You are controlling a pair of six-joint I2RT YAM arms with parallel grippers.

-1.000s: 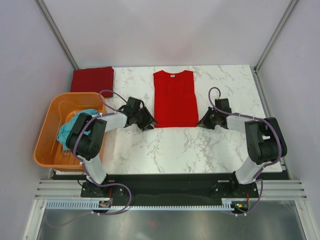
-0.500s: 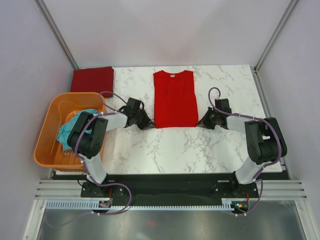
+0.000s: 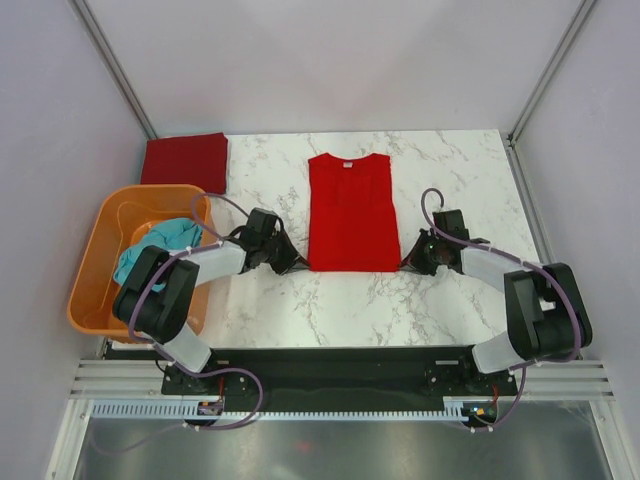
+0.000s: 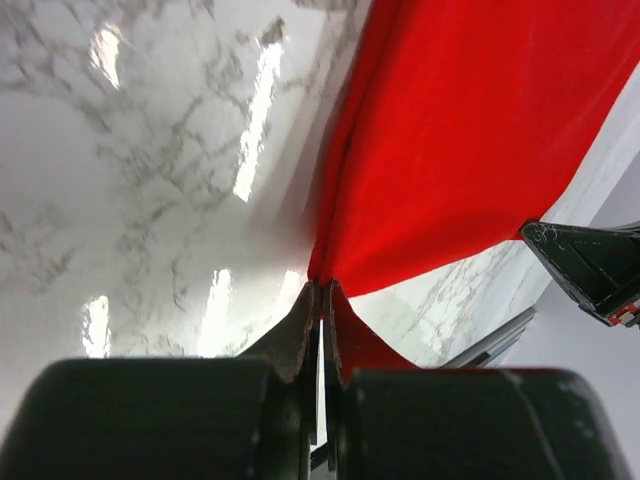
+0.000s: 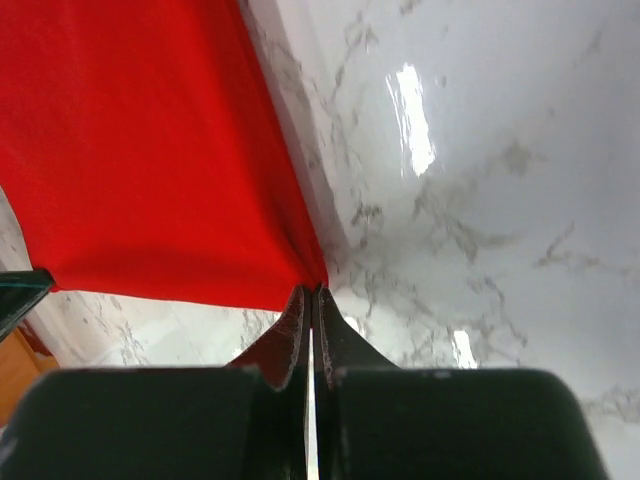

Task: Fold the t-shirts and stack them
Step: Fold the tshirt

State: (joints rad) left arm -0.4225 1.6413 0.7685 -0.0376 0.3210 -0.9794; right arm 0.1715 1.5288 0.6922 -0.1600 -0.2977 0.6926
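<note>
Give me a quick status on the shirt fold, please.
Left gripper shut on red shirt, near-left corner. Right gripper shut on near-right corner. Shirt flat, sleeves folded in. Nothing blocking.

The top view looks down on the whole counter (image 3: 350,300). Both wrist views sit close and share the red t-shirt (image 4: 470,150), seemingly its near hem.

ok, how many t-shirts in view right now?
3. A bright red cloth t-shirt lies mid-table; a darker maroon t-shirt sits folded at the far left corner; a crumpled teal t-shirt is in the orange plastic basket, where more could hide beneath.
</note>
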